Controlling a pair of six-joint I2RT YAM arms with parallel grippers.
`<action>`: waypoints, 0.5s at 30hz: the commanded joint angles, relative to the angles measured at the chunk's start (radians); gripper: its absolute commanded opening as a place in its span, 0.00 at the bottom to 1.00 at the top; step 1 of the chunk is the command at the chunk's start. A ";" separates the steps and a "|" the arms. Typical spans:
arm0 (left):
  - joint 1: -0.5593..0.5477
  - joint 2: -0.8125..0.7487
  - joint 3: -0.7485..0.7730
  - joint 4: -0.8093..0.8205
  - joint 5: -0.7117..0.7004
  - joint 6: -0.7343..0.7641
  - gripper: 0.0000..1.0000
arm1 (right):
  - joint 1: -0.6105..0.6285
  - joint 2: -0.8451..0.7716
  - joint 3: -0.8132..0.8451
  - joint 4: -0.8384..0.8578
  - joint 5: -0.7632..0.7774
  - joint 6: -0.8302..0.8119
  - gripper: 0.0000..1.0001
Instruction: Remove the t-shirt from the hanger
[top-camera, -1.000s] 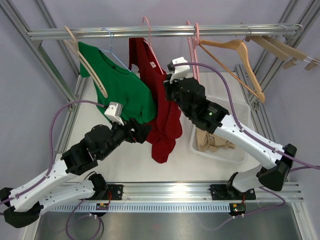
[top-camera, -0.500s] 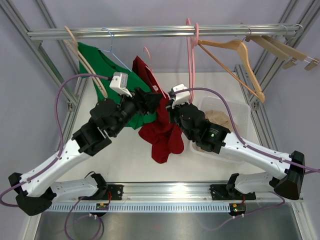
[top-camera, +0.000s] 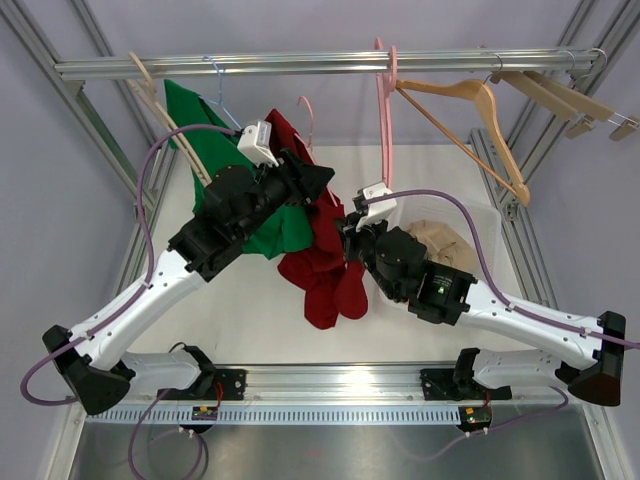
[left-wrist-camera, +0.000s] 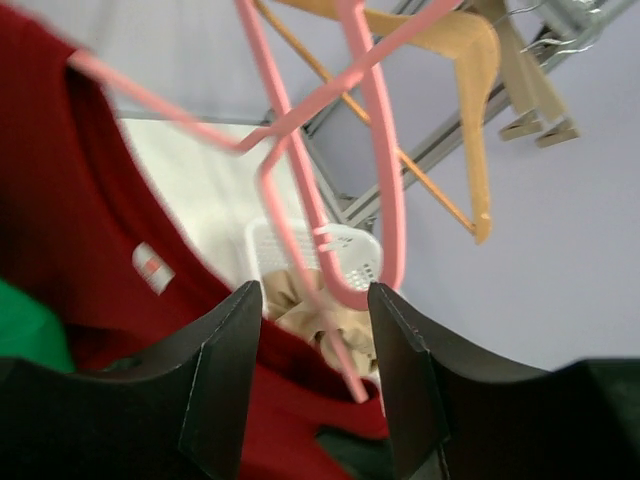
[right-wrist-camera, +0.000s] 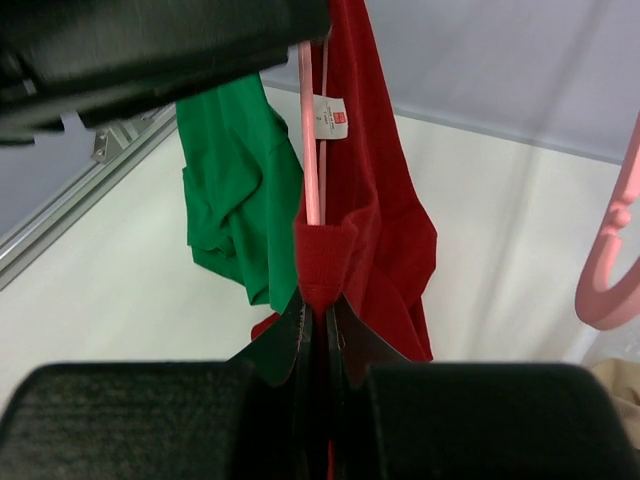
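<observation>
right wrist view: right jaws are pressed together on a fold of the red t-shirt (right-wrist-camera: 380, 200), beside the pink hanger (right-wrist-camera: 310, 150).
left wrist view: left jaws stand apart, hanger wire between them.
shirt's place: draped on the hanger, hook below the rail (top-camera: 450, 58).
advice: hanger should be clamped, then fabric drawn down off one shoulder.
risk: green t-shirt (top-camera: 190, 108) may be snagged.

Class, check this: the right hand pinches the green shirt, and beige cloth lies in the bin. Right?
No: the right hand pinches the red shirt, not the green shirt, as the right wrist view shows. Beige cloth does lie in the bin.
</observation>
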 joint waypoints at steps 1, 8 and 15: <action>0.005 0.009 0.040 0.080 0.058 -0.026 0.49 | 0.026 -0.022 0.005 0.120 0.055 0.030 0.00; 0.005 -0.023 -0.050 0.123 0.072 -0.055 0.29 | 0.035 -0.013 0.010 0.136 0.064 0.039 0.00; 0.005 -0.061 -0.098 0.114 0.043 -0.058 0.49 | 0.036 -0.020 0.022 0.156 0.061 0.035 0.00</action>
